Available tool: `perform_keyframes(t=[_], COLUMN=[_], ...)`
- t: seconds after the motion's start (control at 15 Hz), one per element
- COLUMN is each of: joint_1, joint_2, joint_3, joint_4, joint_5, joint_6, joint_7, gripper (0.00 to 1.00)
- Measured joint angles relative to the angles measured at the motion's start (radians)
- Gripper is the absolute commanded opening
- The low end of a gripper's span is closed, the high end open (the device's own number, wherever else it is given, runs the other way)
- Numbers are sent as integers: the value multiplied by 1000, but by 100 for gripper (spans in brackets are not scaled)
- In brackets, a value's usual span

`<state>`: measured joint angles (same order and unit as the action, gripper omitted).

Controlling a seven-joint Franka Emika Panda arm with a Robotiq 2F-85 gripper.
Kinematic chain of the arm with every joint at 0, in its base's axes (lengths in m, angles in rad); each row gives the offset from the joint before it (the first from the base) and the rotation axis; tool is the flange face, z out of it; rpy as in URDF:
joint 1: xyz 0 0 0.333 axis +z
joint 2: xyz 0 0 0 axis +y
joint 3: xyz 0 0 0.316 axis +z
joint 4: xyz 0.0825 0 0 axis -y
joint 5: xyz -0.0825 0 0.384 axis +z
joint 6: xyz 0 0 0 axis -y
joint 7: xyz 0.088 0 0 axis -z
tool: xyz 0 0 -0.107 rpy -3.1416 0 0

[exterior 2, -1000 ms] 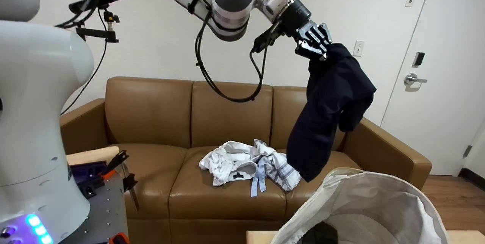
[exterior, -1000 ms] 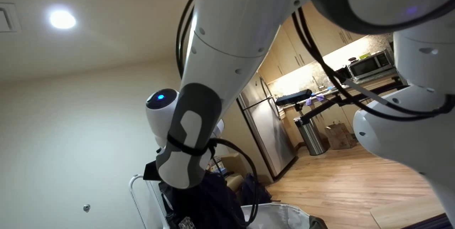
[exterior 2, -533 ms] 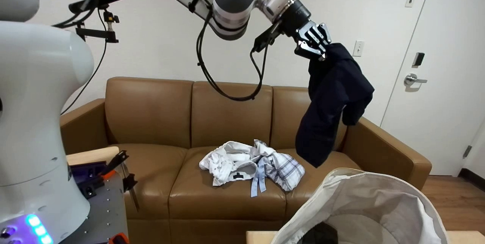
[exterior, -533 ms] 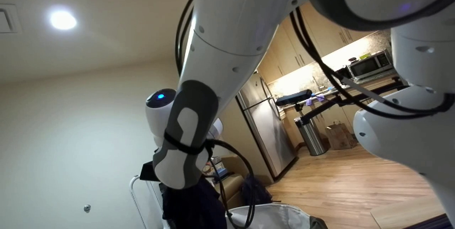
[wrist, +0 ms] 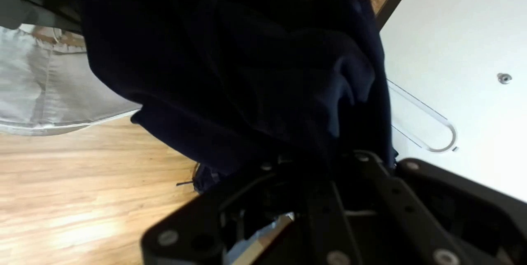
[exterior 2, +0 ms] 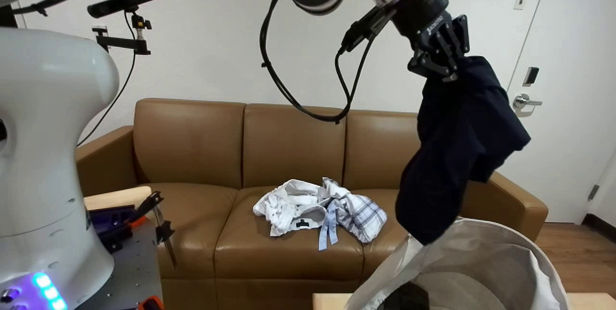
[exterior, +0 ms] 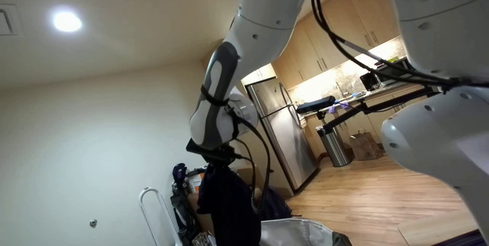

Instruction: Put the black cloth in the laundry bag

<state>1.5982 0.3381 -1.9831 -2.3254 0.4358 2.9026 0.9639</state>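
The cloth (exterior 2: 457, 141) is being pinched by the gripper (exterior 2: 456, 66). The bag (exterior 2: 505, 247) is being shown in every view; white clothes (exterior 2: 313, 201), mid-frame, only in an exterior view.

From my end I counted one gripper (exterior 2: 458, 66), one black cloth (exterior 2: 462, 141) and, near right, one laundry bag (exterior 2: 495, 252) with one dark item (exterior 2: 406, 298) inside. Far off I had one sofa (exterior 2: 288, 258) with three back cushions (exterior 2: 294, 144), at least two pale garments (exterior 2: 291, 204) on it and, far right, one door (exterior 2: 572, 151). In an exterior view I got one refrigerator (exterior: 284, 135) and one bin (exterior: 336, 148).
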Motion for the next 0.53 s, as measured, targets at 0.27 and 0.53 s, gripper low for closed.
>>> perform_keyframes(t=[0.27,0.53], joint_1=[12,38], joint_2=[-90,-95], joint_3=[-45,-45], joint_4=[3,16], joint_5=[48,55], joint_6=[-15,-68], joint_7=[-102,-110], gripper=[11,3])
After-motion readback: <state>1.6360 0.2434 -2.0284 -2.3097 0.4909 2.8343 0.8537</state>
